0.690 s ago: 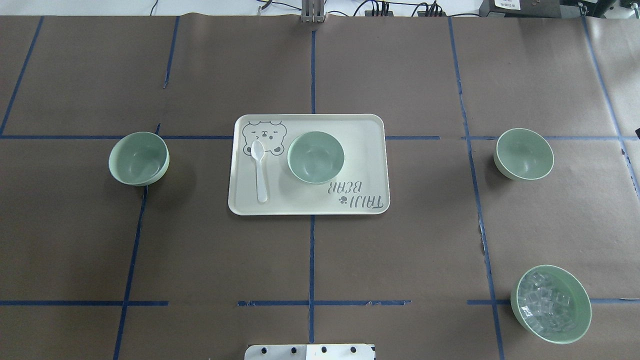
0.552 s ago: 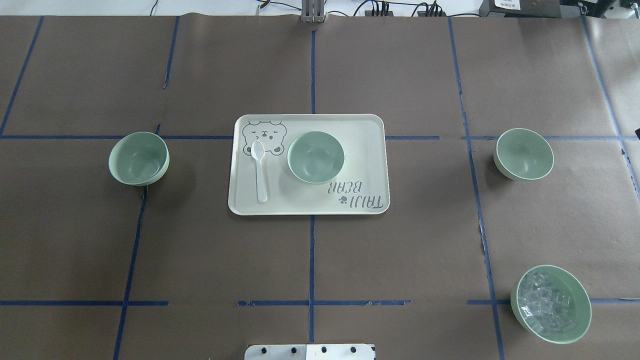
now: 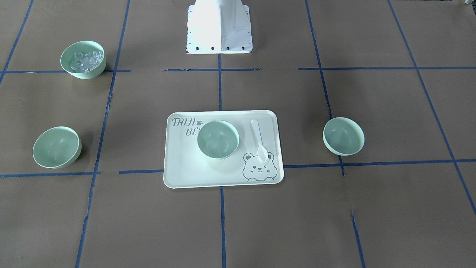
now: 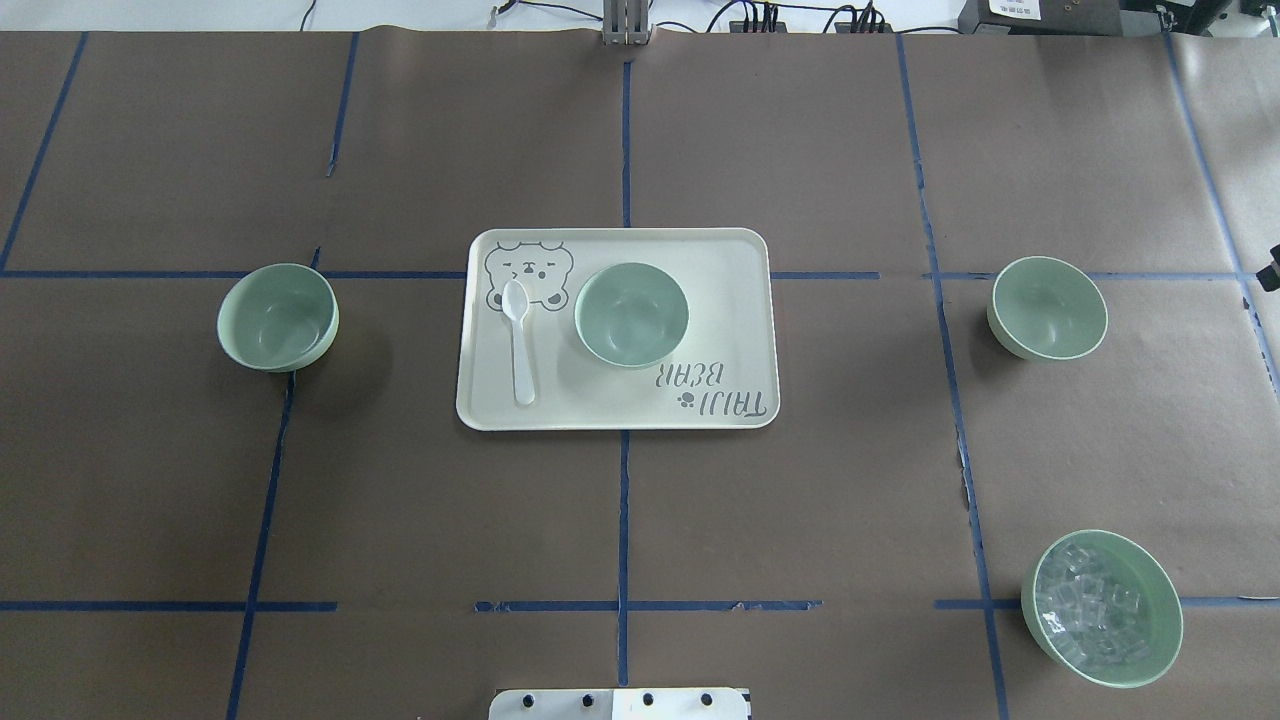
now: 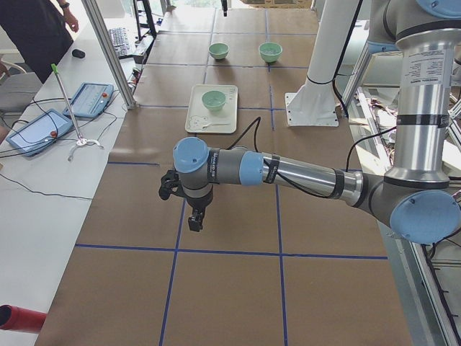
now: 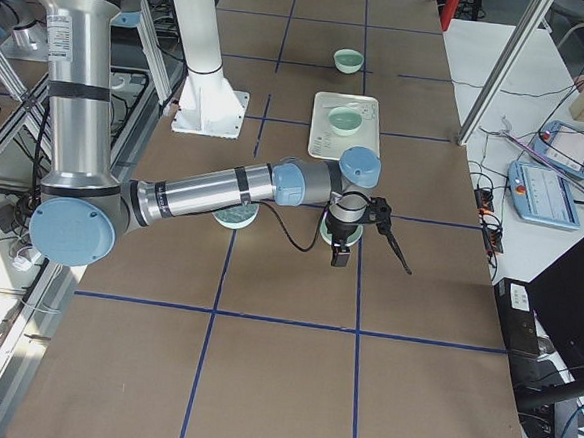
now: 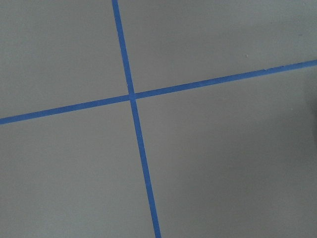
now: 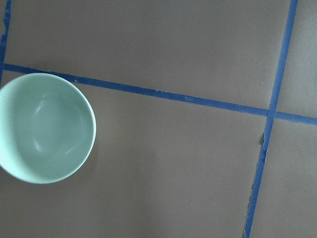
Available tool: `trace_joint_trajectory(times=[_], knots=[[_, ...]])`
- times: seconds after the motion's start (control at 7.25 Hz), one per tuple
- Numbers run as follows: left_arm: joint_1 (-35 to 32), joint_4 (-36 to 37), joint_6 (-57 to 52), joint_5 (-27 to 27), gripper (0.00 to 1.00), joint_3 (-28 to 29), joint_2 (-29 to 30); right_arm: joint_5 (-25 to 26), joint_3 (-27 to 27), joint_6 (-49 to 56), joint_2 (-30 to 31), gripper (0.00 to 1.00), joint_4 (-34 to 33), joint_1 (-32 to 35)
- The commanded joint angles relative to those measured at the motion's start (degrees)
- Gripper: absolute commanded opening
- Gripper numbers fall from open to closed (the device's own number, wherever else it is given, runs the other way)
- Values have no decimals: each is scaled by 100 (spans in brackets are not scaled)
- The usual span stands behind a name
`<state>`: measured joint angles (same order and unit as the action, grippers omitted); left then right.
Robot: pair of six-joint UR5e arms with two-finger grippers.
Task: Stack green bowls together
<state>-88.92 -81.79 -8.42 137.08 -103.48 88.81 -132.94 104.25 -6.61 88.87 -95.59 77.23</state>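
Note:
Three pale green bowls stand upright and apart. One (image 4: 278, 317) is at the left on the paper, one (image 4: 631, 313) stands on the bear-print tray (image 4: 735, 300), and one (image 4: 1049, 307) is at the right. The right bowl also shows at the left of the right wrist view (image 8: 45, 128). My right gripper (image 6: 338, 254) hangs in the air near that right bowl (image 6: 327, 238). My left gripper (image 5: 194, 220) hangs over bare paper, well short of the tray. Both grippers are open. The left wrist view shows only paper and tape.
A white spoon (image 4: 519, 340) lies on the tray beside the bowl. A larger green bowl of clear cubes (image 4: 1101, 608) stands at the near right. The robot's white base (image 3: 219, 26) is at the table's near edge. Blue tape lines (image 7: 131, 96) cross the brown paper.
A small dark part has come further into the overhead view's right edge. The bowls, tray and spoon have not moved.

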Motion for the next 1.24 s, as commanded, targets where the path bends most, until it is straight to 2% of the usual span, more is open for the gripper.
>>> trace_joint_trajectory(times=[0.0, 0.14, 0.28, 0.41, 0.55, 0.83, 0.97, 1.1], knots=[[6, -354, -11, 47, 100, 229, -82, -65, -88, -68, -45, 100, 92, -294], [93, -904, -11, 221, 100, 310, -66, -65, -306, -860, -150, 100, 781, -653], [112, -1153, 6, 475, 100, 337, -109, -57, -691, -1964, -168, 100, 1823, -979], [112, -1173, -2, 478, 100, 337, -101, -4, -1156, -2828, -264, 100, 2738, -1321], [112, -1173, 15, 478, 100, 337, -101, 144, -1570, -3524, -613, 100, 3191, -1473], [103, -1173, 42, 478, 100, 267, -92, 320, -1783, -3698, -661, 98, 3205, -1640], [103, -1164, 42, 478, 100, 267, -92, 565, -1802, -3715, -669, 95, 3205, -1850], [103, -1173, 50, 478, 100, 258, -92, 585, -1785, -3724, -661, 55, 3196, -1869]])
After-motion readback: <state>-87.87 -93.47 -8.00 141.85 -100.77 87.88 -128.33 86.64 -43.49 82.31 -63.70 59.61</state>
